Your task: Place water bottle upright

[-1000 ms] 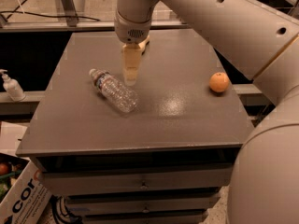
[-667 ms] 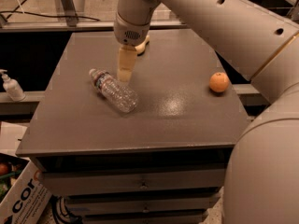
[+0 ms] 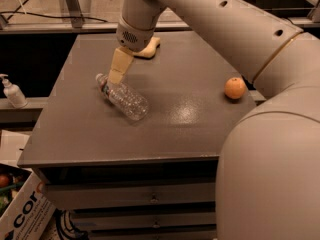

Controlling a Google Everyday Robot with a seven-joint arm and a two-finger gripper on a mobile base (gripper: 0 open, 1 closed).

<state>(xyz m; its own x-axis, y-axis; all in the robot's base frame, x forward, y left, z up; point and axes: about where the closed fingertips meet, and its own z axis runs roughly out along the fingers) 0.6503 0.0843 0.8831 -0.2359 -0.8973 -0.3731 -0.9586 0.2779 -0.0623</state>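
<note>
The small clear ribbed plastic water bottle (image 3: 125, 98) lies on its side on the grey square table (image 3: 175, 134), white cap pointing to ten o'clock. The beige gripper (image 3: 119, 69) hangs just over its neck. A round orange fruit (image 3: 235, 88) sits well apart at three o'clock.

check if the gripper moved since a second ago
Yes. The gripper has shifted left, away from the orange, and is now at the cap end of the water bottle.

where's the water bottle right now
In the camera view the water bottle lies on its side on the table's left half, with the gripper at its cap end and the orange away to the right.
</note>
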